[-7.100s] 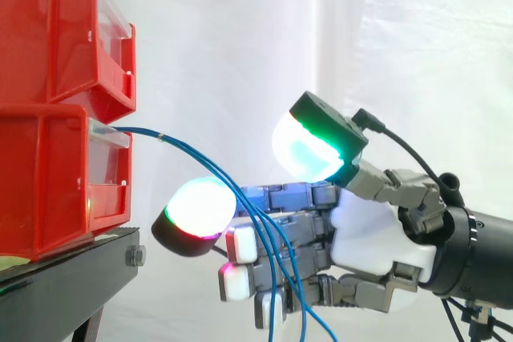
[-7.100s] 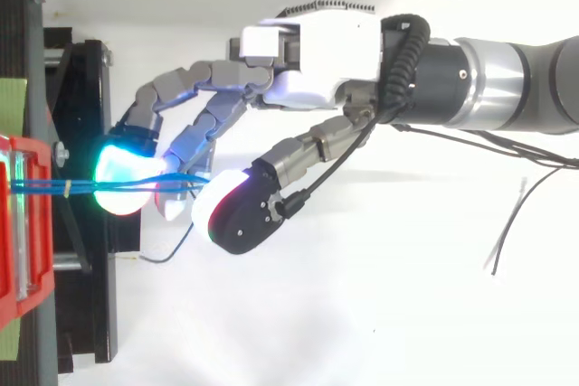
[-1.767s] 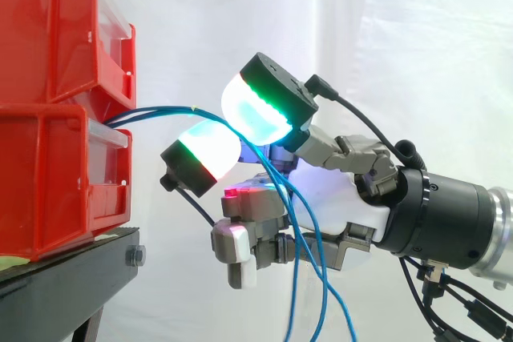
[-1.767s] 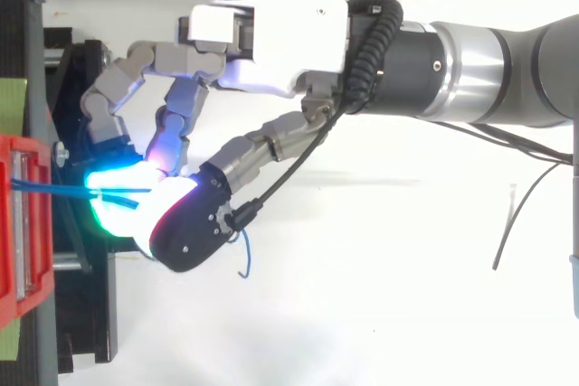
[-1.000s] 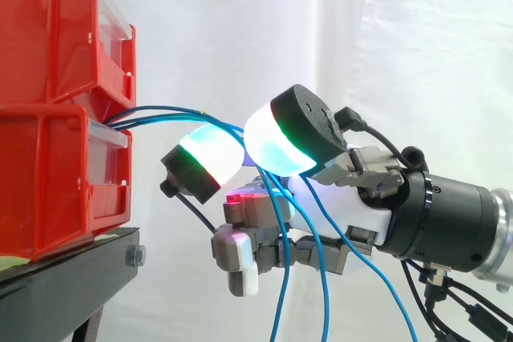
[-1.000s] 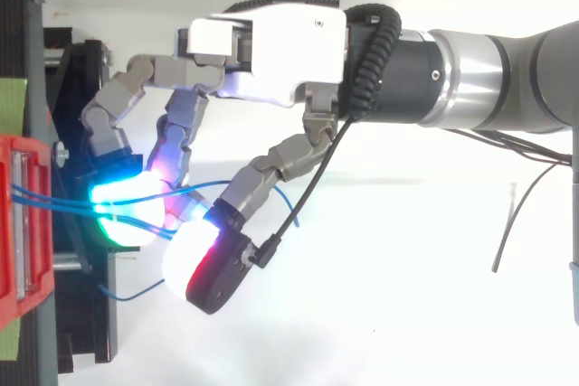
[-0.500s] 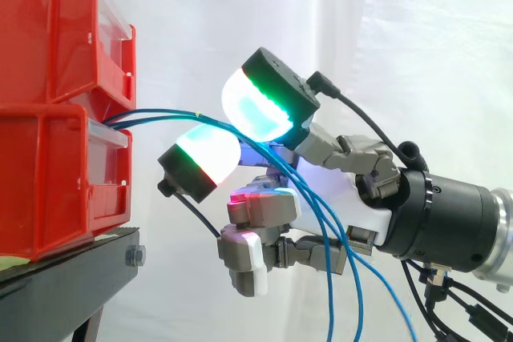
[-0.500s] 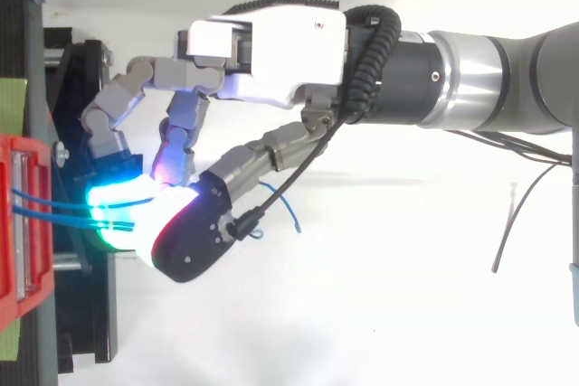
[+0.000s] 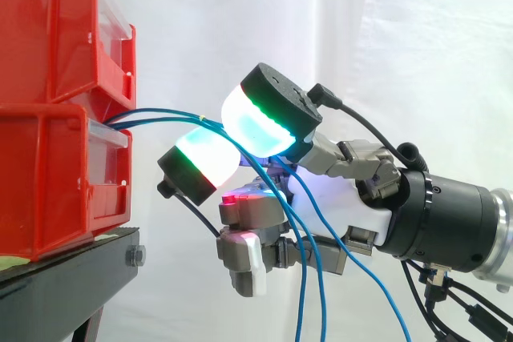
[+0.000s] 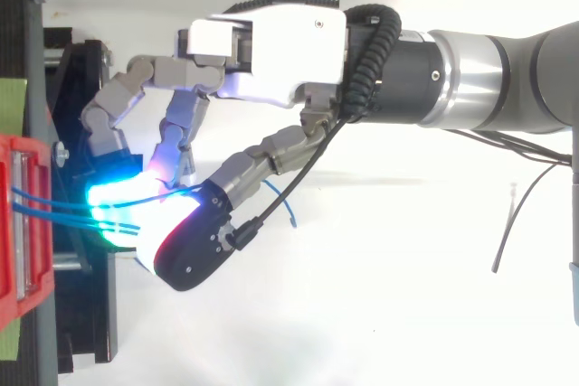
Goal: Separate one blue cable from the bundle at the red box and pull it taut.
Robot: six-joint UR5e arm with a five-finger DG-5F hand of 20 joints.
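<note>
On the black stand (image 9: 72, 278), at its edge facing the arm, an upper red bin (image 9: 56, 30) sits stacked on a lower red bin (image 9: 56, 182). The blue cables (image 9: 160, 115) leave the stack at the front lip of the lower red bin, in the gap below the upper one. From there their long axis runs almost level, pointing away from the bins toward the hand (image 9: 365, 218), with a slight upward bow. The top view shows the same strands (image 10: 54, 208) lying close together and nearly parallel across the stand edge. The hand reaches in from the right in front of the white curtain (image 9: 417, 54), with its fingers curled. Two glowing fingertip pads (image 9: 256, 130) are closed against each other, pinching the blue cables between them just clear of the bins. Past this pinch the cables turn sharply downward and hang in loose curves in front of the palm, out of the bottom of the side view. Whether a single strand is parted from the others cannot be told.
</note>
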